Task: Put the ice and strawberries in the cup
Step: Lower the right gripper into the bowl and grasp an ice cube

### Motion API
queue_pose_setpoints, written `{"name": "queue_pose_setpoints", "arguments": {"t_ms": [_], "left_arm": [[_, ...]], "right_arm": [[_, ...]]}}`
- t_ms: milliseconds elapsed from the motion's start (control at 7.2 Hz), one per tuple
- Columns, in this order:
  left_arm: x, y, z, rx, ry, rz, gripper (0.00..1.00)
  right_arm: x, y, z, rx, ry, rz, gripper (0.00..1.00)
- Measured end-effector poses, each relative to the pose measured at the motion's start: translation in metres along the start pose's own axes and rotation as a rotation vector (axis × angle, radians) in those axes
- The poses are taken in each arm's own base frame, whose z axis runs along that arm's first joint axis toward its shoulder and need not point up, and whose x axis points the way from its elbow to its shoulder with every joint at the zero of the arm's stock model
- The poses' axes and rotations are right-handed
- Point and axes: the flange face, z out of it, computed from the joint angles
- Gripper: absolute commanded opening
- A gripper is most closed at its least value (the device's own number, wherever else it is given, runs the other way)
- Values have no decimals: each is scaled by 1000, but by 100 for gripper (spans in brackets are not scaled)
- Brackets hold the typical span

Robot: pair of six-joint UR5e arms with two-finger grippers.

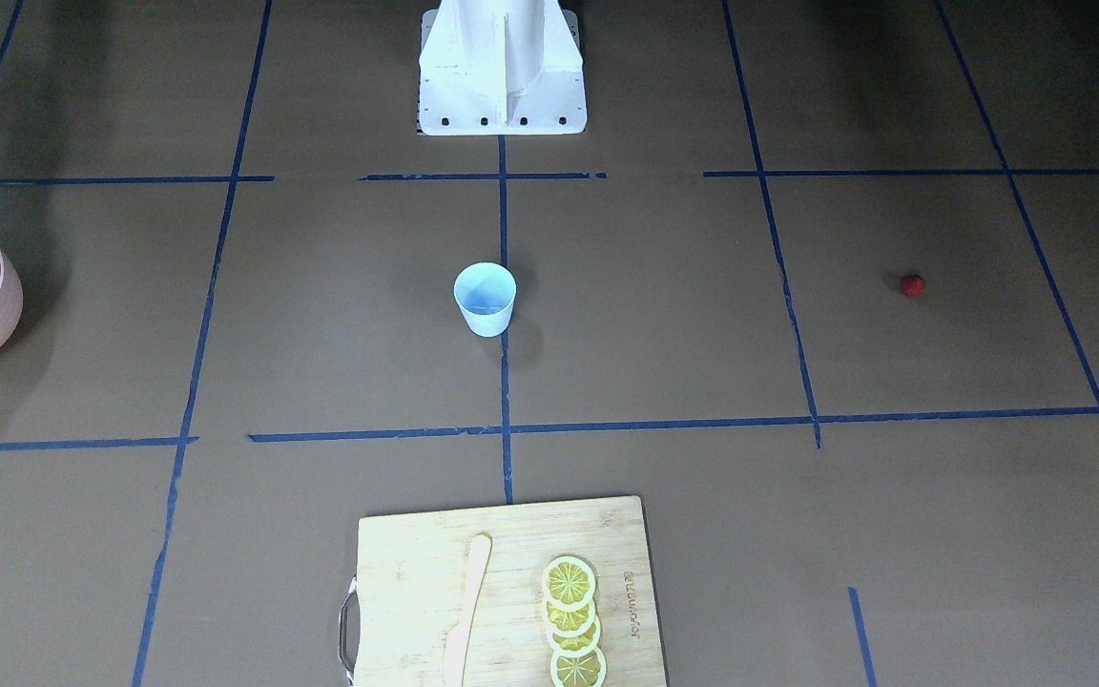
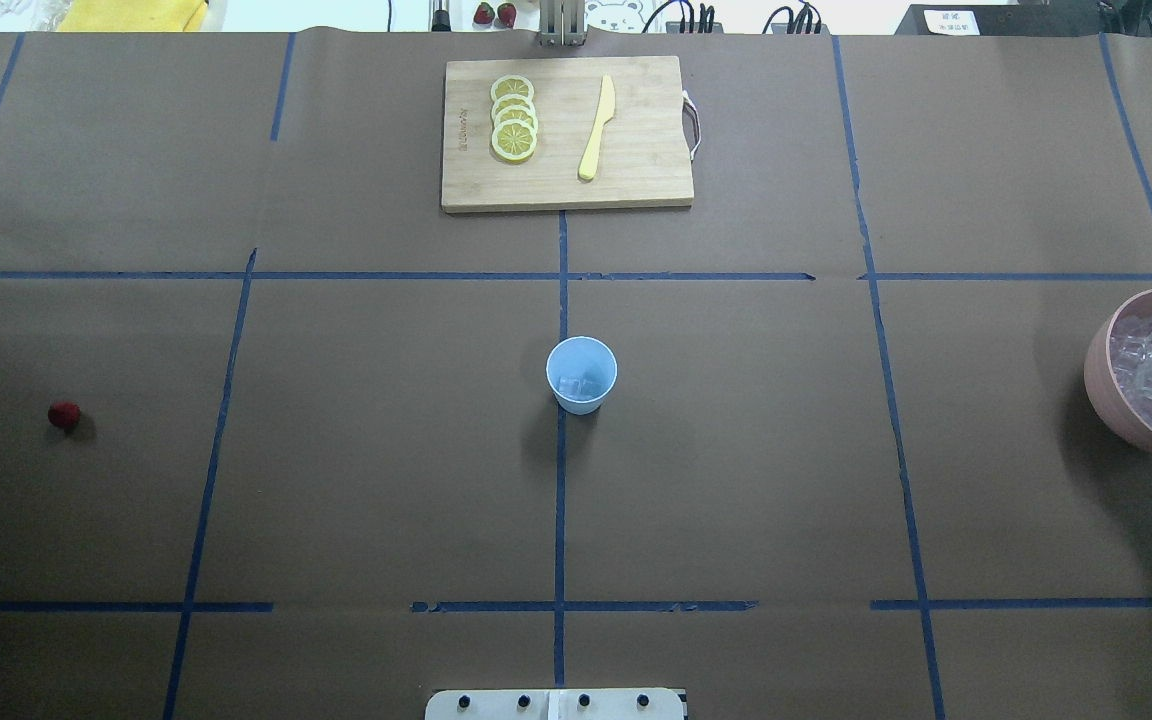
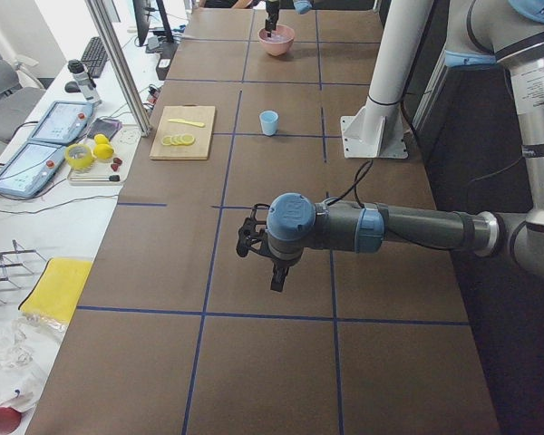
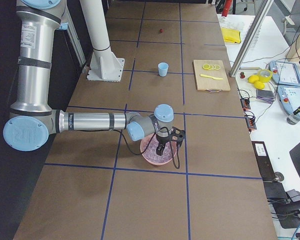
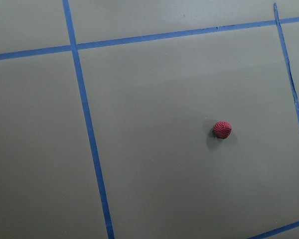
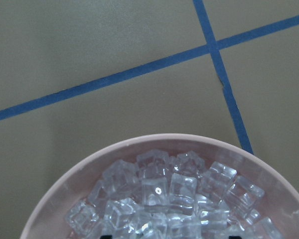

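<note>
**Right claw point(image 4: 165, 146) over the ice, left claw point(image 3: 276, 277) above the strawberry**

Your right claw hangs just above the ice point(image 6: 164, 194) heaped in the pink bowl point(image 6: 84, 167). Two dark tips at the bottom edge of its camera sit well apart, so it looks spread, with nothing between them. The cubes are likely hard, light and slick. Choose one standing proud on top and close on two flat opposite faces, not corners, or it may squirt out. The cup point(image 2: 581, 375), with a few cubes inside, stands well away from both claws, between them. The strawberry point(image 5: 222, 129) lies below your left claw, a little off centre. It seems small and apt to roll, so pinch across its widest part. You cannot tell whether the left claw is spread.
</note>
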Motion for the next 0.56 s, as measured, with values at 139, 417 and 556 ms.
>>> {"name": "queue_pose_setpoints", "arguments": {"t_ms": [139, 417, 556], "left_arm": [[0, 0, 0, 0, 0, 0, 100], [0, 0, 0, 0, 0, 0, 100], [0, 0, 0, 0, 0, 1, 100]], "right_arm": [[-3, 2, 3, -4, 2, -5, 76], [-7, 3, 5, -7, 2, -13, 45], [-9, 2, 4, -5, 1, -16, 31]]}}
